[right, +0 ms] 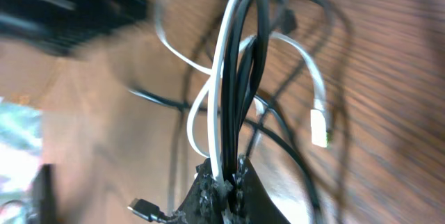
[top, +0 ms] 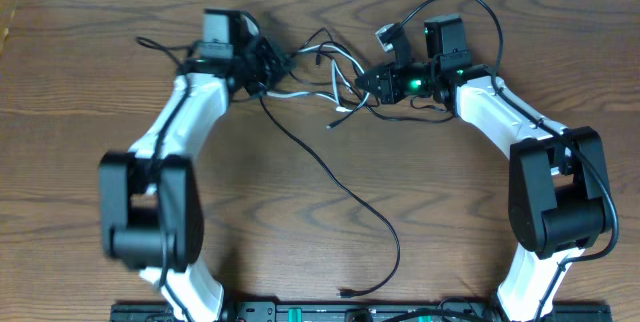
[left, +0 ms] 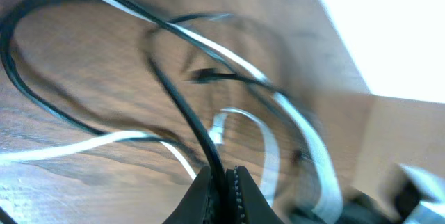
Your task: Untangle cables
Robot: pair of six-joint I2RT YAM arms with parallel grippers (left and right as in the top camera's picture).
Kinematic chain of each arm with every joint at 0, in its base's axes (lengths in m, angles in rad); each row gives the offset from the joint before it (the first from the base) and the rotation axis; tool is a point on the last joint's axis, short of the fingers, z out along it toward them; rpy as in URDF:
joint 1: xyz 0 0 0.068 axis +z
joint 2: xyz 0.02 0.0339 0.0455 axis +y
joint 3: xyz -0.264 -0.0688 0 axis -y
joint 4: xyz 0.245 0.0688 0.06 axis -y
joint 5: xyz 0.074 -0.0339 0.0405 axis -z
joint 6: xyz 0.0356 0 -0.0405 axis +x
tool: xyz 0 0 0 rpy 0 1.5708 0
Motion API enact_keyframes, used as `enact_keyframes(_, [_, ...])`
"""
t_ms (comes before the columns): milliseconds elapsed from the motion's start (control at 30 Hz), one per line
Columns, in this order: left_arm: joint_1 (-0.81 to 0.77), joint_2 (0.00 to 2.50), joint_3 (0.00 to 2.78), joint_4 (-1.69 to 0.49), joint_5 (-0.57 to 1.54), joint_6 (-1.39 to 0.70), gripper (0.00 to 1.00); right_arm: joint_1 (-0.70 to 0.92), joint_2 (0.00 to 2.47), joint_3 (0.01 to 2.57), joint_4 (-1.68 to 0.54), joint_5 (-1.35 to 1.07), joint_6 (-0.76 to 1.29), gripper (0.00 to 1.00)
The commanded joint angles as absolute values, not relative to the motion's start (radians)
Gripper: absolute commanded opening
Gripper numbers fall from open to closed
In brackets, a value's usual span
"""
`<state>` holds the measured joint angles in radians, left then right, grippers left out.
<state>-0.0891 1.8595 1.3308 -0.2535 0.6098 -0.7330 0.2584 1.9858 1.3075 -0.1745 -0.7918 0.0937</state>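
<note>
Closest in, the right jaws are clamped on a bundle of the cables, white and black strands running straight ahead. The left jaws pinch a single black cable. The tangle stretches jaw to jaw across the counter, both arms equally near. Count: one white cable, seemingly two black; the long black cable trails away from both.

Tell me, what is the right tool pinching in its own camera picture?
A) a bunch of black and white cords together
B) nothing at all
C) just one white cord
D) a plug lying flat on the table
A: in the right wrist view the right tool is shut on the cables, with black and white strands rising together from between its fingers.
</note>
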Motion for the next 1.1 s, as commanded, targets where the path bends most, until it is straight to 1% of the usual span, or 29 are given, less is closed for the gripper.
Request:
enact_keyframes(0, [-0.076,1.738,1.332,-0.265,0.681,-0.665,0.08,0.263,1.982,1.305,-0.197,-0.632,0.068,0.01])
enact_keyframes(100, [-0.06,1.669,1.332,-0.268,0.673,-0.624,0.07,0.262,1.982,1.305,-0.222,-0.571,0.035,0.01])
enact_keyframes(167, [-0.052,1.63,1.332,-0.292,0.619,-0.598,0.08,0.262,1.982,1.305,-0.234,-0.529,0.015,0.01])
enact_keyframes(267, [-0.044,1.581,1.332,-0.363,0.473,-0.568,0.08,0.262,1.982,1.305,-0.251,-0.472,-0.016,0.01])
enact_keyframes(433, [-0.043,1.511,1.332,-0.512,0.169,-0.509,0.07,0.262,1.982,1.305,-0.286,-0.327,-0.053,0.01])
enact_keyframes(567, [-0.027,1.448,1.334,-0.584,0.011,-0.463,0.07,0.262,1.982,1.305,-0.311,-0.184,-0.11,0.01])
enact_keyframes(667, [-0.002,1.397,1.335,-0.586,-0.025,-0.454,0.08,0.262,1.982,1.305,-0.323,-0.088,-0.138,0.01])
enact_keyframes(733, [0.031,1.341,1.346,-0.585,-0.052,-0.452,0.07,0.262,1.982,1.305,-0.334,0.039,-0.14,0.01])
enact_keyframes(833, [0.063,1.285,1.366,-0.572,-0.065,-0.445,0.07,0.262,1.982,1.305,-0.338,0.146,-0.14,0.01])
enact_keyframes(967, [0.094,1.199,1.374,-0.52,-0.059,-0.452,0.08,0.262,1.982,1.305,-0.339,0.167,-0.14,0.01])
enact_keyframes(1067, [0.098,1.117,1.374,-0.469,0.018,-0.468,0.07,0.262,1.982,1.305,-0.329,0.167,-0.14,0.01])
